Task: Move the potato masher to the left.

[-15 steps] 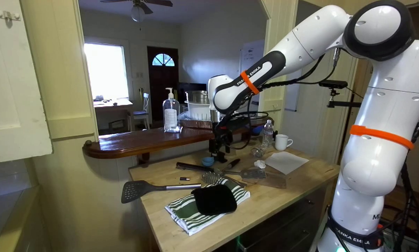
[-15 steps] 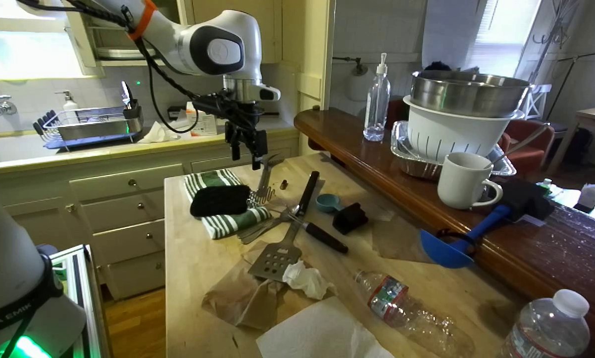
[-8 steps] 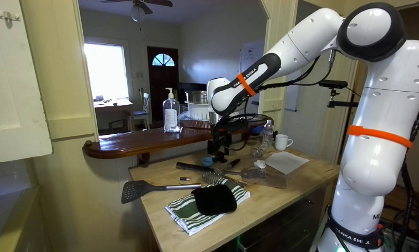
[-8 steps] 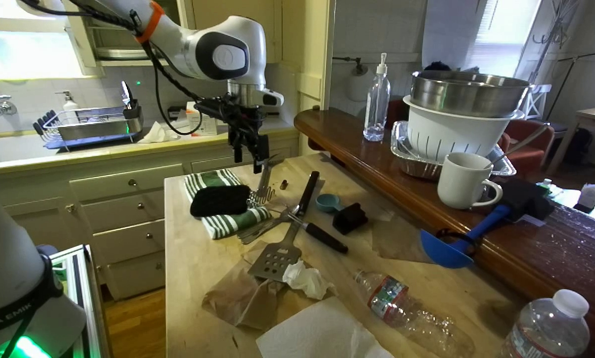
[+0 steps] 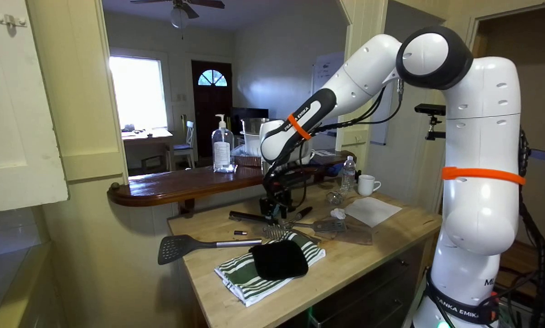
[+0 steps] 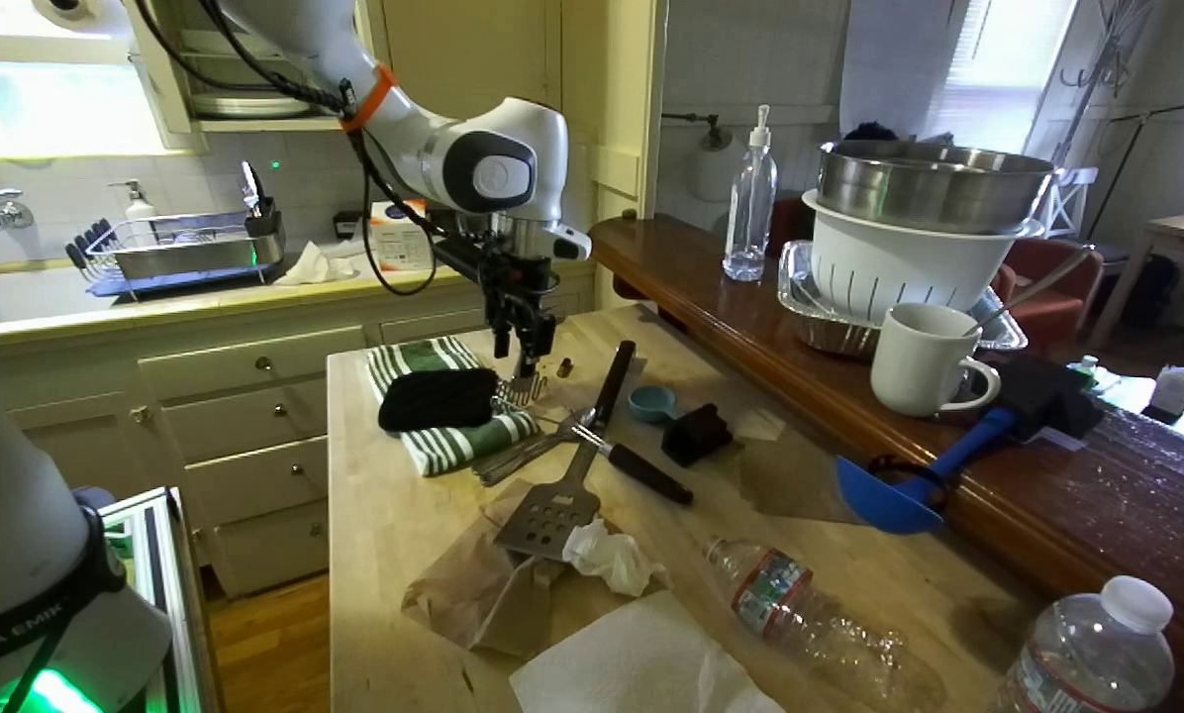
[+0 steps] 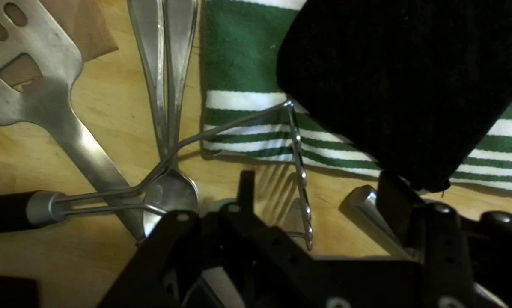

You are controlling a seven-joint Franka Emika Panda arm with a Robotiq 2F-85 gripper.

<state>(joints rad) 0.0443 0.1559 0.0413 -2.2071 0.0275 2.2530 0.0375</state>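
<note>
The potato masher has a black handle (image 7: 3,211), two wires and a zigzag metal head. It lies across other utensils, and its head (image 7: 299,171) is beside the striped towel. In an exterior view the masher (image 6: 646,473) lies with its handle towards the camera and its head near the towel. My gripper (image 7: 318,188) is open and empty, pointing down above the head. In the wrist view the head shows between the fingers, closer to the left finger, and one wire is partly hidden behind the gripper. The gripper also shows low over the table in both exterior views (image 5: 275,213) (image 6: 518,356).
A steel turner (image 7: 52,98) and spoons (image 7: 170,192) lie under the masher's wires. A black pad (image 7: 388,77) rests on the green striped towel (image 7: 243,60). A black spatula (image 5: 181,248) overhangs the edge; its handle end is near the right finger. A teal cup (image 6: 653,402) is nearby.
The arm has come down and shifted towards the masher's head, bringing the gripper lower over the table. The masher and other objects have not moved. The gripper is still empty.
</note>
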